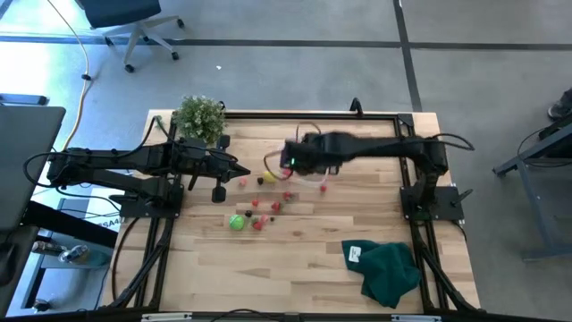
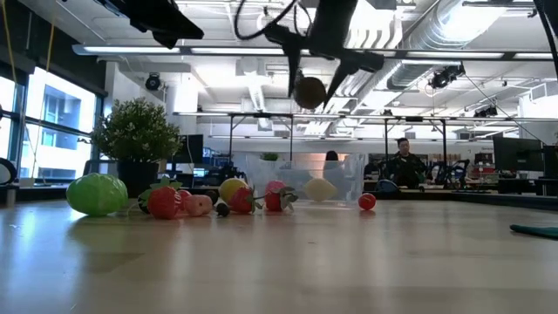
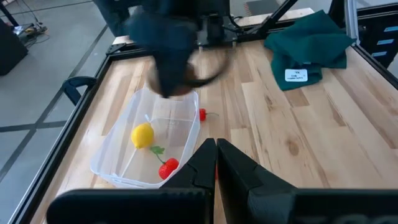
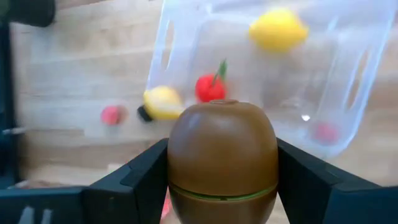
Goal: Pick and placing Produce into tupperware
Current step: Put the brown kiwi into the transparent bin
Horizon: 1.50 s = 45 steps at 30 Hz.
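Right gripper (image 4: 222,180) pinching brown fruit (image 4: 222,163), hovering above tub (image 3: 147,144), left gripper (image 3: 216,163) pressed together, waiting beside plant (image 1: 198,116)

Grey floor (image 1: 295,80), office chair (image 1: 134,22), ceiling lights (image 2: 261,50), prob. windows (image 2: 48,131) left

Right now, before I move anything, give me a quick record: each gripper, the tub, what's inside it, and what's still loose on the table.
right gripper: shut on the brown egg-shaped toy fruit, held in the air above the tub
left gripper: shut, empty, waiting beside the tub
tub: clear plastic tupperware, standing on the wooden table
inside tub: yellow toy lemon, small red toy with green stem
loose produce: bright green round toy, several small red pieces near it
other: dark green cloth, potted plant
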Each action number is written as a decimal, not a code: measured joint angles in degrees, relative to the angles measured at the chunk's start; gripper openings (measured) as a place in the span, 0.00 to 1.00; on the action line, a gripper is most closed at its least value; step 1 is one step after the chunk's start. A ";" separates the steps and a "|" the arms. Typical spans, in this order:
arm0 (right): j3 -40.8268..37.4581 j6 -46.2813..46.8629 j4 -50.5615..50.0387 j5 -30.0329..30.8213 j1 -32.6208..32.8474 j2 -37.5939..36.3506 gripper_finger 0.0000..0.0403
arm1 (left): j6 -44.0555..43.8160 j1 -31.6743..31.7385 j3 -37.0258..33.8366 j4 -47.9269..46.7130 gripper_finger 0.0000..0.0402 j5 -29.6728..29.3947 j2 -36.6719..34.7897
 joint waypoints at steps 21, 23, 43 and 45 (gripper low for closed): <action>-0.02 -32.85 -0.89 -14.28 -13.37 11.01 0.57 | 0.01 0.02 0.01 0.01 0.01 -0.01 -0.02; -0.02 -33.61 0.06 -14.78 -13.15 12.50 0.57 | 0.01 0.02 -0.01 0.01 0.01 0.00 -0.02; -0.02 -35.27 3.47 -18.86 -12.48 18.37 0.57 | 0.01 0.00 0.00 0.01 0.01 0.00 -0.02; -0.02 -35.29 3.29 -18.86 -12.48 18.37 0.57 | 0.00 0.02 0.01 0.01 0.01 -0.01 -0.02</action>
